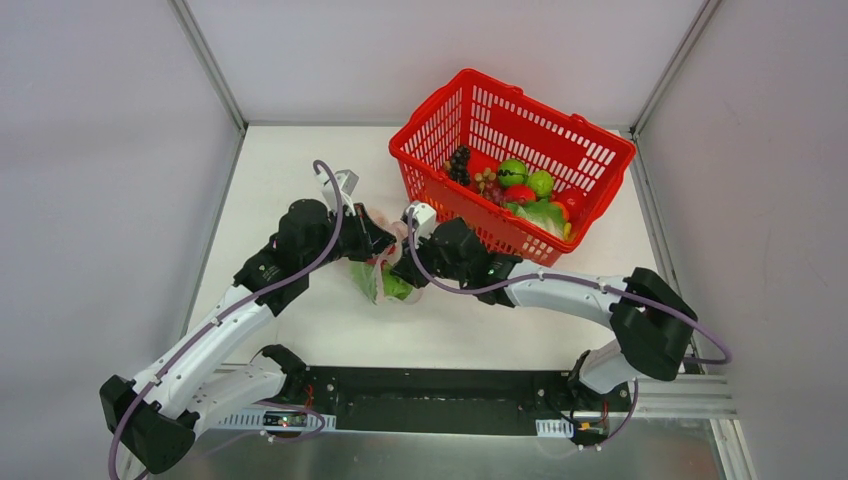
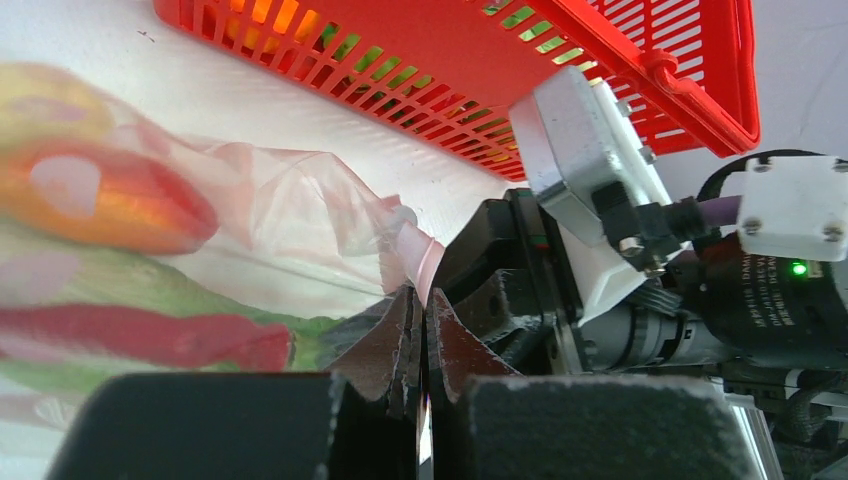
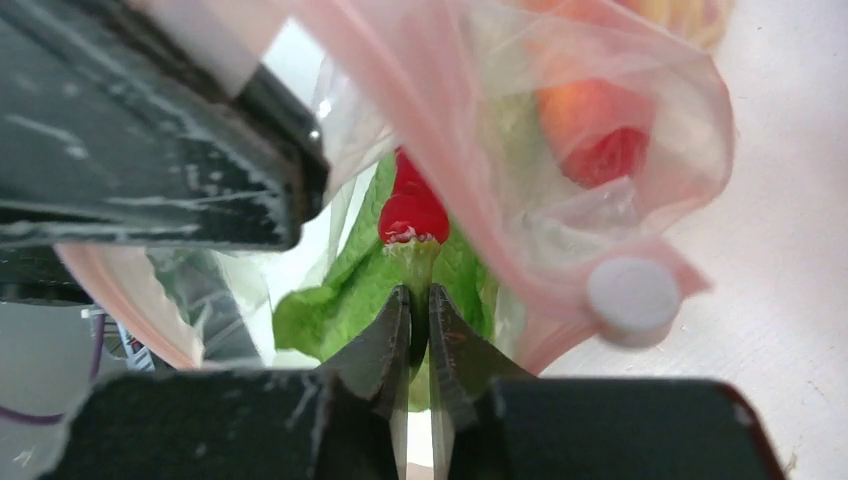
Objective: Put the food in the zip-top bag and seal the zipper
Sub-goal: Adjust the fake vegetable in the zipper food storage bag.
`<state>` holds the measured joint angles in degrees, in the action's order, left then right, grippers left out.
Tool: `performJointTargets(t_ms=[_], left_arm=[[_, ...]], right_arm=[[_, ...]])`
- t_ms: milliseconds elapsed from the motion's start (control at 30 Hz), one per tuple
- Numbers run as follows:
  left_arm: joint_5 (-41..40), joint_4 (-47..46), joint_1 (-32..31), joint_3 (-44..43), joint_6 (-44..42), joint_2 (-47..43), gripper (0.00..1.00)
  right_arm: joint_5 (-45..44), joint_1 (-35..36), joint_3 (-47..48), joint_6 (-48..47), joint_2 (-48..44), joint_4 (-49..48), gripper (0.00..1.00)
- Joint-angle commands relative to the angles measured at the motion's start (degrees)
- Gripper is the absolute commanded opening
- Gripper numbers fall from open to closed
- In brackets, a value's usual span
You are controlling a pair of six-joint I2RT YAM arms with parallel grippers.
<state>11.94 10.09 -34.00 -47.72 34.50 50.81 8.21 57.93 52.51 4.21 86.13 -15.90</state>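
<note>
Crowding the bag (image 2: 300,210), left pincer (image 2: 420,300) and right pincer (image 3: 418,300) hide its mouth; both pressed together, hold on film unclear. White worktop (image 1: 290,180), grey walls (image 1: 100,150).

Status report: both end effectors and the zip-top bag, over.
Left end effector shut on zip-top bag edge. Right end effector shut at bag mouth. Food inside, zipper looks unsealed. Red basket close behind.

The left arm (image 1: 215,335) and right arm (image 1: 560,290) stretch forward and bend inward, their wrists meeting midway ahead of the bases. The left tool (image 1: 372,243) points right, jaws pressed together. The right tool (image 1: 408,265) faces it closely, jaws drawn to a thin slit.
</note>
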Motion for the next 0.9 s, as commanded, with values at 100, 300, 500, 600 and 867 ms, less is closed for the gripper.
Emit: performJointTargets(t_ms=[100, 300, 500, 600, 867], left_arm=[[2.35, -3.88, 0.16, -2.93, -0.36, -2.03, 0.00], [-0.22, -2.82, 0.16, -2.82, -0.77, -2.26, 0.00], [-2.96, -1.68, 0.16, -2.91, -1.56, -3.09, 0.00], [-4.28, -1.51, 0.23, -2.70, -1.54, -3.17, 0.00], [-7.16, -0.21, 0.25, -3.36, -1.76, -1.97, 0.00]], right_arm=[[-2.26, -0.21, 1.62, -3.12, 1.34, -8.31, 0.11], [-7.80, -0.35, 1.03, -2.25, 0.73, -8.52, 0.29], [-7.18, -0.59, -0.08, -2.66, -3.64, -3.36, 0.43], [-4.53, -0.59, -1.89, -1.44, -8.53, -3.20, 0.48], [4.49, -0.51, -6.41, -1.49, -19.73, -2.66, 0.57]])
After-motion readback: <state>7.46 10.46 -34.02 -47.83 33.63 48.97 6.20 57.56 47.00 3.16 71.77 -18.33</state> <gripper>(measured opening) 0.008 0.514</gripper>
